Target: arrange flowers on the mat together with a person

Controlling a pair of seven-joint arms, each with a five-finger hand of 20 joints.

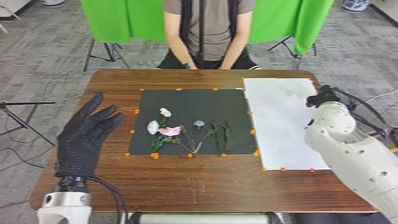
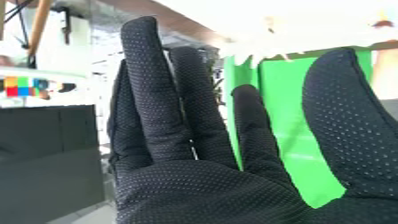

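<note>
Open right hand (image 2: pixel 222 192) at the tabletop's (image 1: pixel 204 185) two o'clock, nearly closed left hand (image 1: pixel 80 145) at nine; flowers (image 1: pixel 169 131) seem part-arranged; next, likely another pickup.

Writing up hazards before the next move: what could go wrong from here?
1. Tangle: the pink flower lies close against the white one, stems bunched on the black mat; lifting one could drag the other.
2. Snag: black cables loop beside the left wrist, over the table; a sweep of the left hand towards the mat might pull them.
</note>
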